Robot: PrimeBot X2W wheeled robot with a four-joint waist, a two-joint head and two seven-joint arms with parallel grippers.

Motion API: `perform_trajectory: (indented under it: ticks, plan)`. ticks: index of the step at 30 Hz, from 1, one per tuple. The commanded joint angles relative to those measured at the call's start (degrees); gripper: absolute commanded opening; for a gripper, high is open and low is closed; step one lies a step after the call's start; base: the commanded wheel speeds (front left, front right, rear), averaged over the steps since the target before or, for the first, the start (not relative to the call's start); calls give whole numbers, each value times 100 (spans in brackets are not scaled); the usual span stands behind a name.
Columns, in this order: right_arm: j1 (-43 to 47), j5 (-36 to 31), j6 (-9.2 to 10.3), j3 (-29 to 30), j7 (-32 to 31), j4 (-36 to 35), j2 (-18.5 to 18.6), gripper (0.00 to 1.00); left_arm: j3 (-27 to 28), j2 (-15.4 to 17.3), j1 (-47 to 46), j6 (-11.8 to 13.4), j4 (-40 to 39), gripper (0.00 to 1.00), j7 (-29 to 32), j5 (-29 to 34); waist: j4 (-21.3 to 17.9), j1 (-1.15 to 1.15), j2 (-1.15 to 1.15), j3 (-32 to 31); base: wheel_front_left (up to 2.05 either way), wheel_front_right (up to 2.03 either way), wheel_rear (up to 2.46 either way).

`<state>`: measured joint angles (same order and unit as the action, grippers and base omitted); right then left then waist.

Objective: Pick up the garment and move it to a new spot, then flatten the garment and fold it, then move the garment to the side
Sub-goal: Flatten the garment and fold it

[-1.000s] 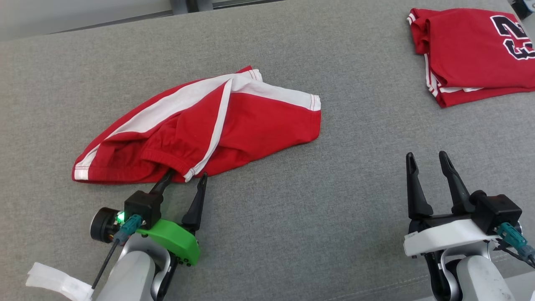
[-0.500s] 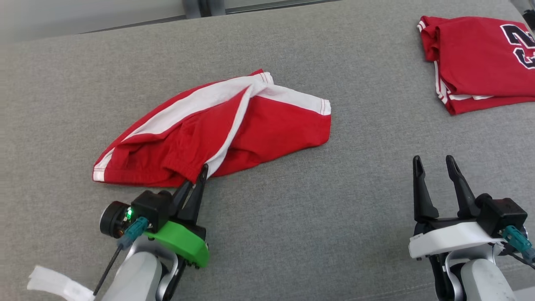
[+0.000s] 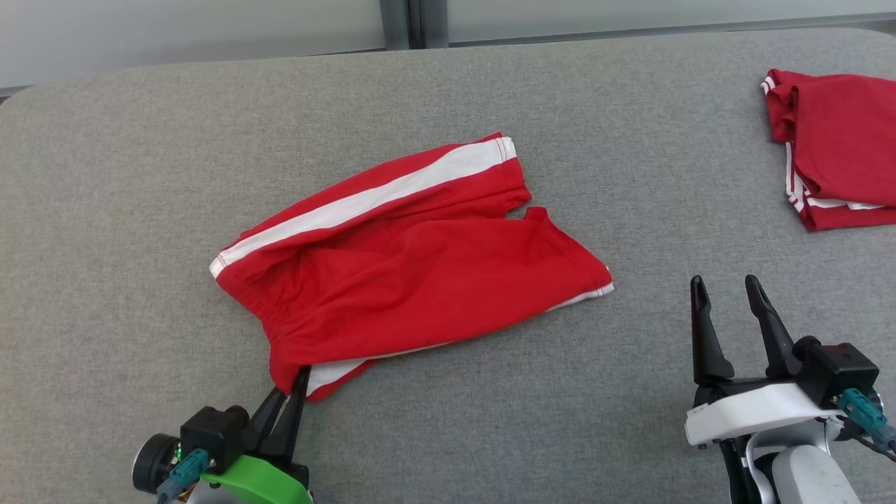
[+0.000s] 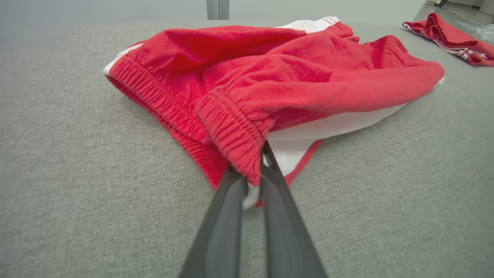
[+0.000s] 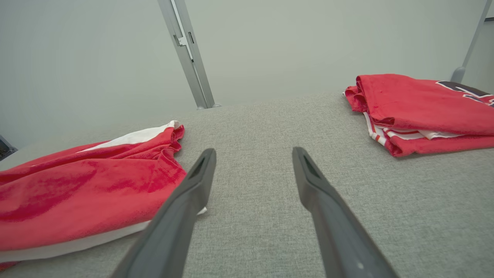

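Your left gripper pinches the waistband corner of the red shorts lying on the grey surface, your right gripper spread and empty, and that small bite (perhaps one layer, hard to tell) could slip if yanked.

Grey fabric-covered surface, red white-striped shorts lying mid-surface, folded red jersey at far right

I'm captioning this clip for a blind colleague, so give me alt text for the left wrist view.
The left end effector is shut on the elastic waistband corner of red shorts with white trim, which lie rumpled on a grey fabric surface. A folded red garment lies apart at the far upper right.
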<state>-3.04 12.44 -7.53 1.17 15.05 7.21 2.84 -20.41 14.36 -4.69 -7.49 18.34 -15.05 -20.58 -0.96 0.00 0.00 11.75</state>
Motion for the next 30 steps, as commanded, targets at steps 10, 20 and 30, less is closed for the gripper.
perform_trajectory:
  ticks: [10,20,30]
  plan:
    - [142,-77,10,55,17,49,46,100,242,-124,139,3,-45,100,-13,60,73,0,0,-162,0,0,0]
    - [216,-105,10,63,17,58,69,100,1097,-302,443,31,-594,100,-13,251,222,0,0,-428,0,0,0]
    - [289,-118,10,-29,17,26,152,100,2007,-819,575,42,-1002,100,-13,604,248,0,0,-678,0,0,0]
